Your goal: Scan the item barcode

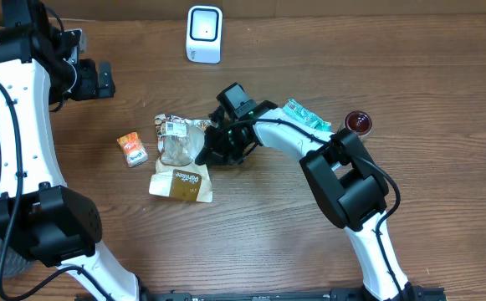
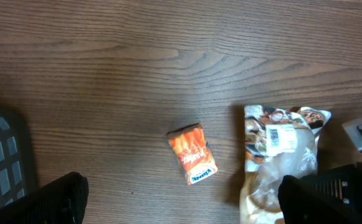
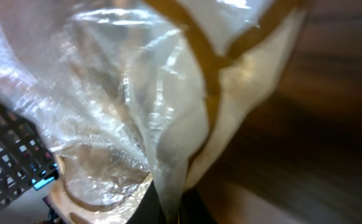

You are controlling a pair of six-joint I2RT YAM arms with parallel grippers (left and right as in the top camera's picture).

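The right gripper (image 1: 212, 153) has its fingers pressed together on the bag (image 1: 181, 163) - in its own wrist view a fold of the clear film (image 3: 168, 180) runs straight down into the pinch at the bottom edge, with the cream paper and a brown stripe of the bag just above it. The fingers themselves are almost hidden there. From overhead, the grip sits on the bag's right edge, and the rest of the bag spreads away from the gripper on the table (image 1: 268, 242).

The left gripper (image 2: 184, 200) is spread wide and holds nothing. Its two dark fingers (image 2: 62, 199) frame the bottom corners of its view, and it hangs well apart from the bag.

Counted:
- One bag, part clear film, part printed paper.
- One white barcode label (image 2: 279, 137) on the bag's printed end, at the far end from the right gripper's pinch and face up.
- One orange packet (image 1: 132, 150), lying beyond the bag from the right gripper and apart from it.
- One white scanner (image 1: 204, 33), standing well clear of both grippers.
- One teal packet (image 1: 308, 117) and one dark red round object (image 1: 359, 123), both behind the right gripper beside its arm.
- One grey mesh basket (image 2: 0, 155), at the edge beside the left finger.

Writing: the bag's cream end carries a brown band with pale script - too small to read. The barcode label shows bars and small print, not legible. The orange packet has a blue-and-white mark at one end, also unreadable.
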